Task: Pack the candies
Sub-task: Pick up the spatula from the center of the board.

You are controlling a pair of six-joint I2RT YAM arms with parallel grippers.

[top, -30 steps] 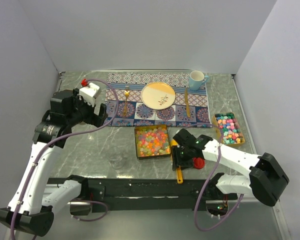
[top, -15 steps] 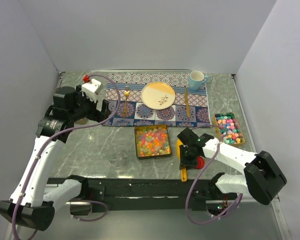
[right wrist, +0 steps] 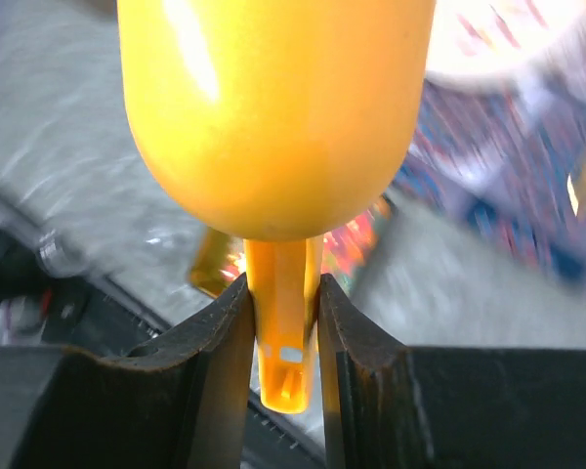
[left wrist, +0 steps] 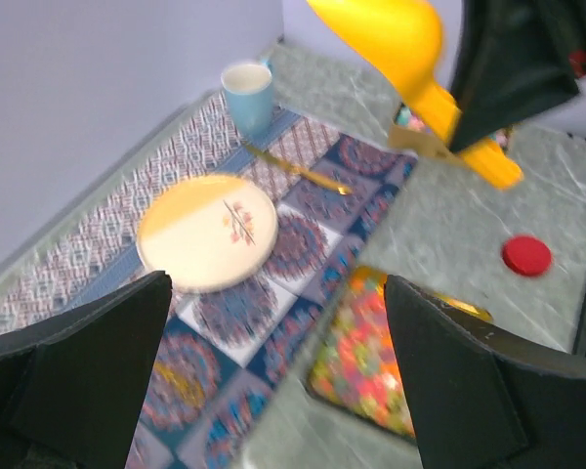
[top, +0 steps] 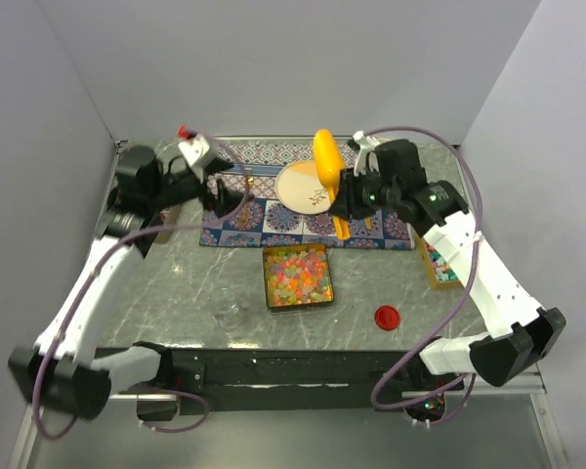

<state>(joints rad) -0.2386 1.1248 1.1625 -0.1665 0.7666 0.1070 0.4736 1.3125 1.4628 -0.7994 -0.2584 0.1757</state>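
The candies [top: 296, 276] fill an open square gold tin [top: 268, 283] at the table's middle; they show blurred in the left wrist view [left wrist: 371, 357] and behind the scoop in the right wrist view [right wrist: 356, 239]. My right gripper [top: 341, 205] is shut on the handle of a yellow scoop [top: 325, 161] and holds it high over the patterned mat, bowl up. Its handle sits tight between the jaws [right wrist: 283, 322]. My left gripper [top: 220, 198] is open and empty, raised over the mat's left part [left wrist: 278, 391], left of the scoop [left wrist: 391, 39].
A cream plate [top: 303, 186] lies on the patterned mat [top: 273, 220]. A blue cup [left wrist: 247, 93] and a gold knife [left wrist: 293, 168] lie at the mat's far end. A red cap [top: 387, 317] lies front right. A tray of coloured sweets [top: 439, 264] sits right, partly hidden.
My right gripper has lifted the yellow scoop off the table front, up and back over the mat, leaving the red cap behind. My left gripper has swung right over the mat.
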